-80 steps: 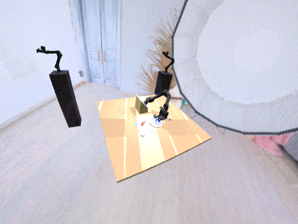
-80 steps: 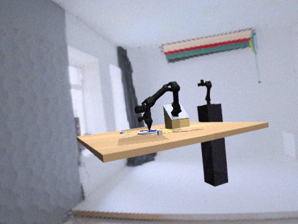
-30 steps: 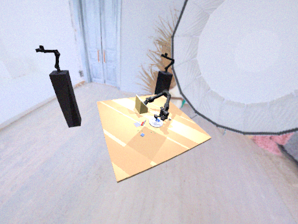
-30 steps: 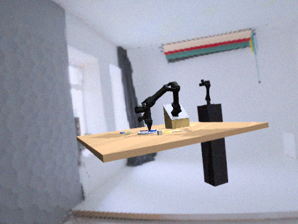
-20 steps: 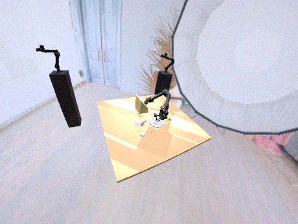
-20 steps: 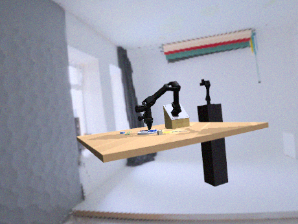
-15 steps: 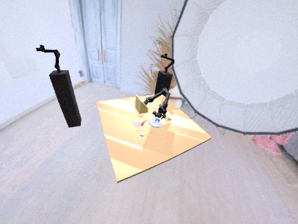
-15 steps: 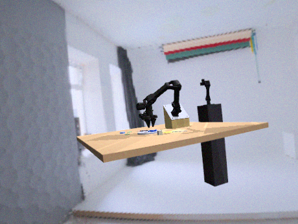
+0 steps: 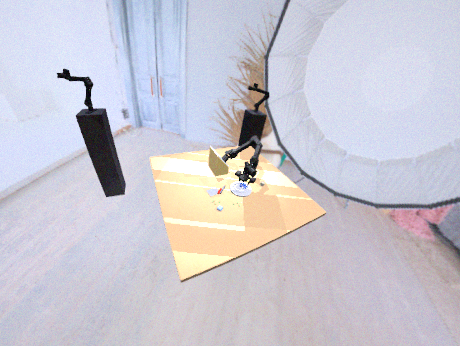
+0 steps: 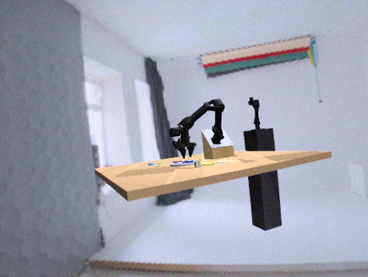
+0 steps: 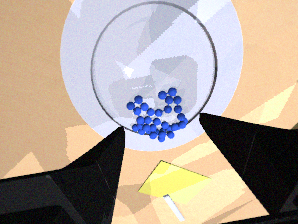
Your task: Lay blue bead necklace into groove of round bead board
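The round bead board [image 9: 235, 192] [image 10: 174, 164] [image 11: 75, 60] is pale and lies flat on the table, with a thin dark circular groove. The blue bead necklace [image 9: 243, 185] [image 10: 188, 162] [image 11: 156, 121] lies in a bunched, folded heap at the lower part of the groove ring in the wrist view. Most beads are inside the ring, some are across its line and a few are just outside it. The rest of the groove shows no beads. My gripper [image 9: 245, 181] [image 10: 187, 156] [image 11: 161, 123] is open and empty, a little above the heap, one finger on either side of it.
A yellow sheet [image 10: 207, 163] [image 11: 172, 180] and a white stick [image 11: 173, 207] lie beside the board. A small grey block [image 9: 262, 183] [image 10: 197, 164] is near it. A wedge-shaped stand [image 9: 217, 164] [image 10: 219, 152], a red piece [image 9: 220, 190] and a small blue block [image 9: 219, 208] [image 10: 150, 164] are also on the table.
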Controlling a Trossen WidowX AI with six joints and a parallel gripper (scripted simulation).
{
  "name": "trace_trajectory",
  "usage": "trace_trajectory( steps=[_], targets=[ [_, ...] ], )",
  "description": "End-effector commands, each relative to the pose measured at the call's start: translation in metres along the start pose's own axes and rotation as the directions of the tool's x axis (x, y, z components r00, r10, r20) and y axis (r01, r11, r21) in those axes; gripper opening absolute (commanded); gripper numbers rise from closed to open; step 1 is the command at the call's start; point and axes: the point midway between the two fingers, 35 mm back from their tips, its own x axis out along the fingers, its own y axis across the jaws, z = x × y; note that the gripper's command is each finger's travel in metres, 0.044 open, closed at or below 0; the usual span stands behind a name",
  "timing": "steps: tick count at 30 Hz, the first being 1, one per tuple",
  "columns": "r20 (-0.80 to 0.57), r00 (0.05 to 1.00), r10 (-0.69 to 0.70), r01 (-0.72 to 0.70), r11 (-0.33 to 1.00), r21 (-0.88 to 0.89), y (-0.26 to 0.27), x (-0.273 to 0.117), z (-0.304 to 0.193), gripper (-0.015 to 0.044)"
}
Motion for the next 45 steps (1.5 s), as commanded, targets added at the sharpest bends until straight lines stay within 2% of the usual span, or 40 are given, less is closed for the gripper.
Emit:
trace_trajectory(
  steps=[1, 24, 32, 45],
  targets=[
    [0.003, 1.0, 0.004, -0.004, 1.0, -0.002, 0.001, -0.001, 0.001, 0.038],
    [-0.002, 1.0, -0.001, 0.001, 1.0, 0.006, -0.001, 0.031, 0.0, 0.038],
    [-0.001, 1.0, 0.0, 0.0, 1.0, 0.0, 0.0, 0.029, 0.0, 0.017],
    [-0.001, 1.0, 0.0, 0.0, 1.0, 0.0, 0.0, 0.029, 0.0, 0.0083]
  ],
)
